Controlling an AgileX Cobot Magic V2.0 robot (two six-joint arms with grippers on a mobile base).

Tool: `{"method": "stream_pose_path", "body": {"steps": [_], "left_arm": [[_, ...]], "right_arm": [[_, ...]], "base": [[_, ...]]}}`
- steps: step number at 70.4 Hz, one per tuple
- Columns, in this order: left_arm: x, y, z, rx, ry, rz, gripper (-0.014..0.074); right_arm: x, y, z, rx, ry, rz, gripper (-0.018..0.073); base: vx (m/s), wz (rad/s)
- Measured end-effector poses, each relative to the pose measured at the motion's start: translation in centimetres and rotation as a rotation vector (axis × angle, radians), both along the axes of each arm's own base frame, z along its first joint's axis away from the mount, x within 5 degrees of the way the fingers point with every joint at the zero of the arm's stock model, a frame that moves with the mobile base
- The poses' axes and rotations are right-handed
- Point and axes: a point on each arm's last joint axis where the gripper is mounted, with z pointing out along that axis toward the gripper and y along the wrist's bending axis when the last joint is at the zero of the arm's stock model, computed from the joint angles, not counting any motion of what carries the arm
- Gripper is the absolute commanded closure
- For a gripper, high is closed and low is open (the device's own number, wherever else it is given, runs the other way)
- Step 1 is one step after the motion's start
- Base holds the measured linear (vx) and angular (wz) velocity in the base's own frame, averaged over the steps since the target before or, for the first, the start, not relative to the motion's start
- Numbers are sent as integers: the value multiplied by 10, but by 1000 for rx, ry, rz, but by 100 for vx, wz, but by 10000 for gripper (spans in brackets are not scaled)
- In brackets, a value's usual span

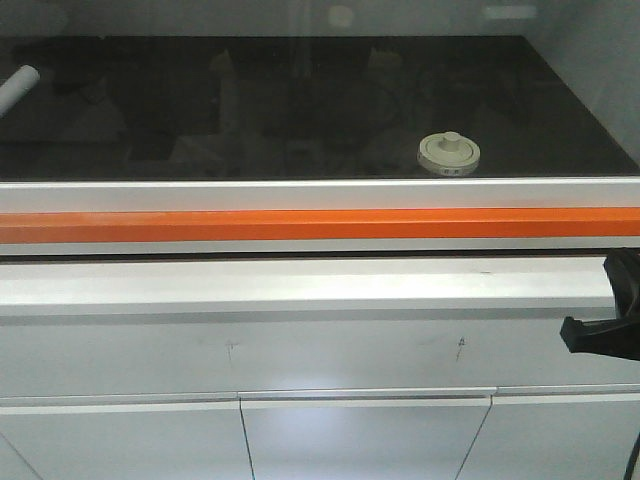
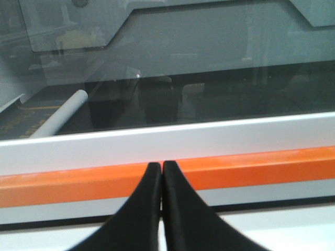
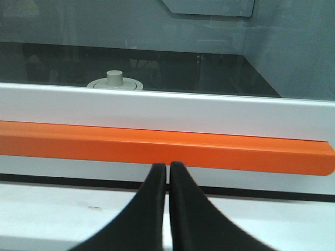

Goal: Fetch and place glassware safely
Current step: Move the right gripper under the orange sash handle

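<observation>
Notably, right wrist sees the jar (image 3: 114, 81), left wrist the white tube (image 2: 57, 116).

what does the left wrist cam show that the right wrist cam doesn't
Only the left wrist view: the white tube lying at the left on the dark surface, plus the left gripper, fingers pressed together on nothing. Only the right wrist view: the cream lid and knob of the lidded jar showing above the white rail, plus the right gripper, closed and empty. Both: the orange strip running across below the white rail, with the dark surface behind.
</observation>
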Motion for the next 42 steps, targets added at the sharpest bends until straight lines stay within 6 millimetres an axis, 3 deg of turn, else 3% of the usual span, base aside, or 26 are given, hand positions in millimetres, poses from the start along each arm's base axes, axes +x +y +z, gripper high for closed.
{"method": "stream_pose_path", "body": {"steps": [42], "left_arm": [[0,0,1,0,-16,0,603]], "right_arm": [[53,12,-40,-28,79,102,560]], "base": [[0,0]]}}
